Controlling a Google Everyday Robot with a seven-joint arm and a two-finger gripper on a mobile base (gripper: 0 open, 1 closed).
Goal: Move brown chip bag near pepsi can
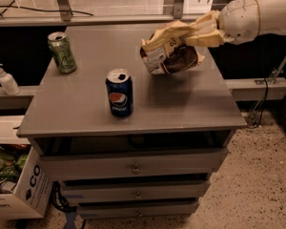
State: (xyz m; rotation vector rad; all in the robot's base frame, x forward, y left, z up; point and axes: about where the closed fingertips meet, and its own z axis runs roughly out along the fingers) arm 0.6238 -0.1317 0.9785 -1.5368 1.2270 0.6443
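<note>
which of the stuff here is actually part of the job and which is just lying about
Part of the job: brown chip bag, held above the cabinet top by the hand, which is shut on it at the right rear; pepsi can, upright near the front left.

Just lying about: green can at the back left; pump bottle on the left ledge; cardboard box on the floor.
</note>
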